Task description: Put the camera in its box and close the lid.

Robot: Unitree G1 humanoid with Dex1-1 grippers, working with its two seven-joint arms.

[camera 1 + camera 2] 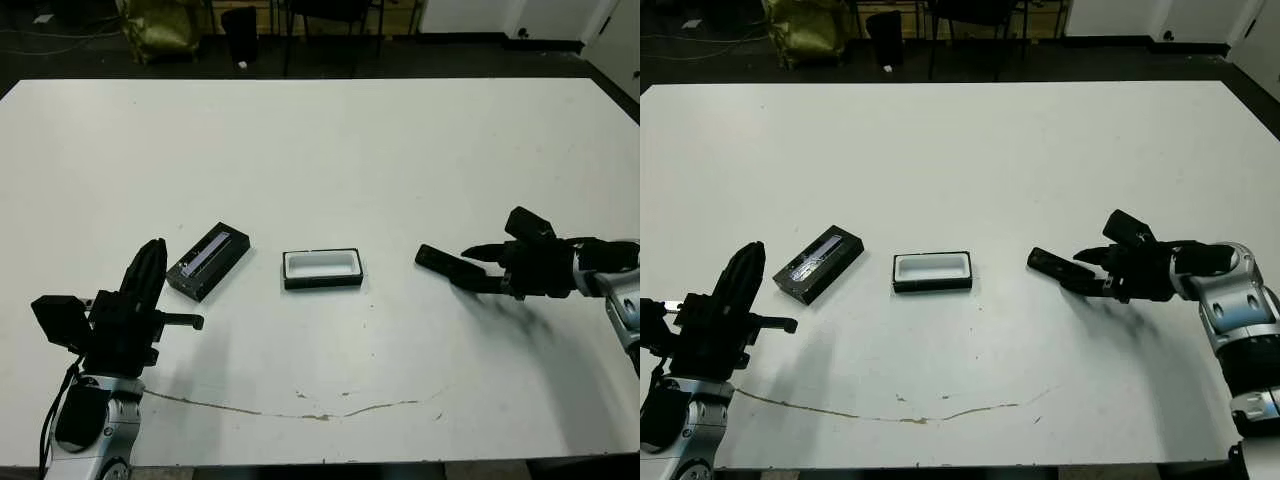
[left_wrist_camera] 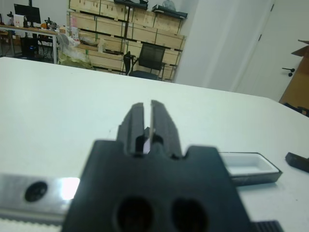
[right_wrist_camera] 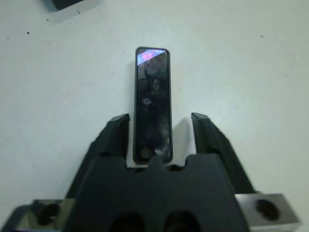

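Partly open, the right gripper point(image 3: 159, 133) straddles the near end of the camera point(image 3: 153, 104), its 2 fingers point(image 3: 112, 137) apart from the bar on both sides, so no grip is made yet. The camera lies flat on the table point(image 1: 320, 150), to the right of the box point(image 1: 322, 268). The box sits open and empty; the lid point(image 1: 208, 261) rests to its left. Nearer than the lid, the left gripper point(image 1: 148, 268) hovers clenched, holding nothing. Everything remains undone: grasping, boxing, closing.
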